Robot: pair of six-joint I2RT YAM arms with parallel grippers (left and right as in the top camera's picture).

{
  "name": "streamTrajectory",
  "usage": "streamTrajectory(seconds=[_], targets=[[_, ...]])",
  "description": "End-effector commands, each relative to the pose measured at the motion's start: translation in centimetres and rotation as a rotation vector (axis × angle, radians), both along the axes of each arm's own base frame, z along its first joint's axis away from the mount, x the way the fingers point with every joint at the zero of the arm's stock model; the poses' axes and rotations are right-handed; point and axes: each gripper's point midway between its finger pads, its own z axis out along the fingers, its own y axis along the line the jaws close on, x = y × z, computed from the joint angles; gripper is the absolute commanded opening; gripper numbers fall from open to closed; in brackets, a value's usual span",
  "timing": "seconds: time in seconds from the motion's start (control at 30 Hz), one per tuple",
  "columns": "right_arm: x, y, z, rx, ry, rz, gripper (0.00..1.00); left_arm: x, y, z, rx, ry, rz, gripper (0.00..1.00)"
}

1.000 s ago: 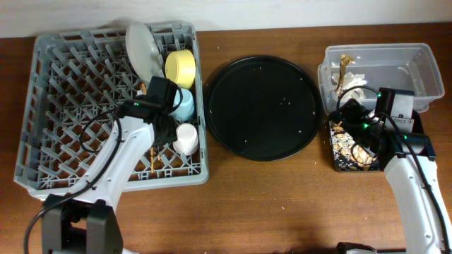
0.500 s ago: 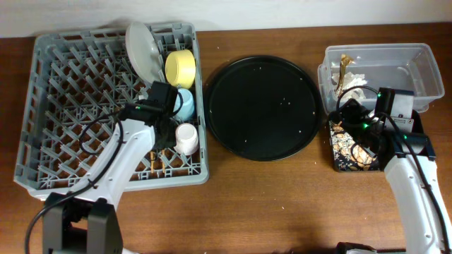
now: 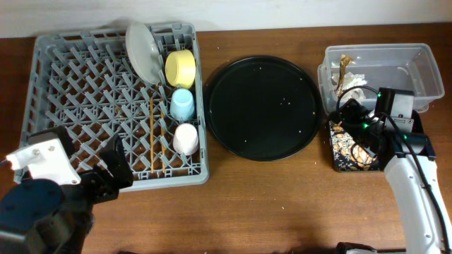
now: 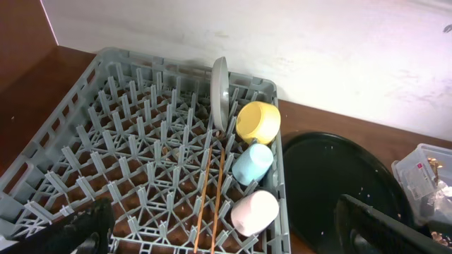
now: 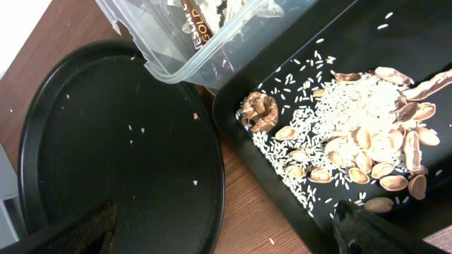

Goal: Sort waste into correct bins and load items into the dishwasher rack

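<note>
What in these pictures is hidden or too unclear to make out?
- Overhead: the right arm covers much of the black tray, hiding part of its contents.
- Overhead: the blurred left arm hides the rack's near-left corner.
- Right wrist: the clear tub is cut off by the top edge.
- Left wrist: the chopsticks' near ends run off the bottom edge.

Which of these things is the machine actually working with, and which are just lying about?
Part of the job: dishwasher rack, grey plate, yellow bowl, blue cup, pinkish-white cup, chopsticks, clear tub with tissue, black rectangular tray with food leftovers.

Just lying about: large round black tray.
</note>
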Motion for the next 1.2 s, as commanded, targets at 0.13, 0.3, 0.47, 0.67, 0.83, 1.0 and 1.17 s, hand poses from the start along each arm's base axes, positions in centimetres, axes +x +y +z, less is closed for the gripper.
streamTrajectory(seconds=[0.13, 0.3, 0.47, 0.67, 0.83, 1.0, 1.17], targets=[[-0.2, -0.2, 1.2, -0.006, -0.039, -0.011, 0.98, 0.7, -0.6, -0.7, 0.003, 0.038, -0.028, 0.99], [-2.6, 6.7, 9.4, -0.020, -0.310, 0.197, 0.99, -2.3, 0.1, -5.3, 0.056, 0.263, -0.028, 0.99], [-3.8, 5.7, 11.2, -0.113, -0.364, 0.143, 0.98, -7.8, 1.5, -10.0, 0.127, 0.562, -0.026, 0.99], [-6.3, 2.6, 9.7, -0.449, -0.647, 0.118, 0.98, -7.9, 1.5, -10.1, 0.128, 0.566, -0.026, 0.99], [-8.7, 3.1, 0.9, -0.403, -0.756, 0.148, 0.98, -7.9, 1.5, -10.1, 0.128, 0.566, -0.026, 0.99], [-9.0, 4.8, 0.2, -0.483, -0.837, 0.299, 0.98, -7.9, 1.5, -10.1, 0.128, 0.566, -0.026, 0.99], [-9.0, 4.8, 0.6, -0.485, -0.855, 0.294, 0.98, -7.9, 1.5, -10.1, 0.128, 0.566, -0.026, 0.99]])
